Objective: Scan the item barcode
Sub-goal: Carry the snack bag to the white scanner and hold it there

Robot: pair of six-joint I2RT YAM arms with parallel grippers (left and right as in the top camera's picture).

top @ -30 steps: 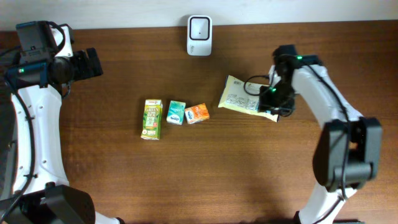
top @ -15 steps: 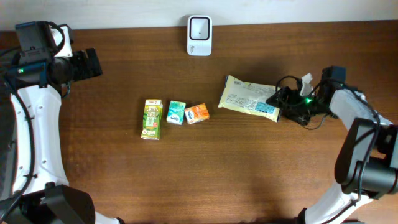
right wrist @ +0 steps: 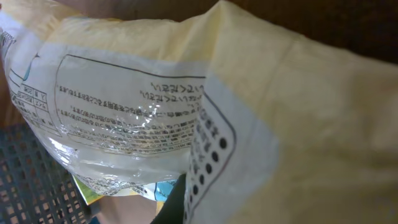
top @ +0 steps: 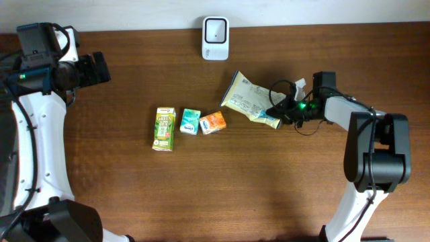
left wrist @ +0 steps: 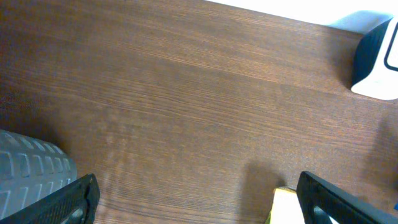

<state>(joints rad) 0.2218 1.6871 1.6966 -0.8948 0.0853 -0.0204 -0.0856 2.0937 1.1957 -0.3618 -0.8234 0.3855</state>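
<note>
- pouch [top: 246, 101]: soft, light, crinkly film, likely slippery; lies on the table, its end in right gripper [top: 277, 112] fingertips.
- scanner [top: 216, 29]: well beyond the pouch.
- right gripper: pinching the pouch's edge; the sealed seam looks the best hold.
- left gripper [top: 102, 68]: spread, empty.

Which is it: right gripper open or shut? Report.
Shut on the yellow packet: right gripper pinches its edge; packet fills the wrist view.

The scanner [top: 215, 29] stands at the far edge of the table [top: 201, 195], in the middle. Nearer, three things lie in a close row: a carton [top: 163, 128] on the left, then a small box [top: 191, 122], then another box [top: 212, 122]. The bag [top: 245, 101] lies right of this row, with the right gripper [top: 279, 113] at its right end.
</note>
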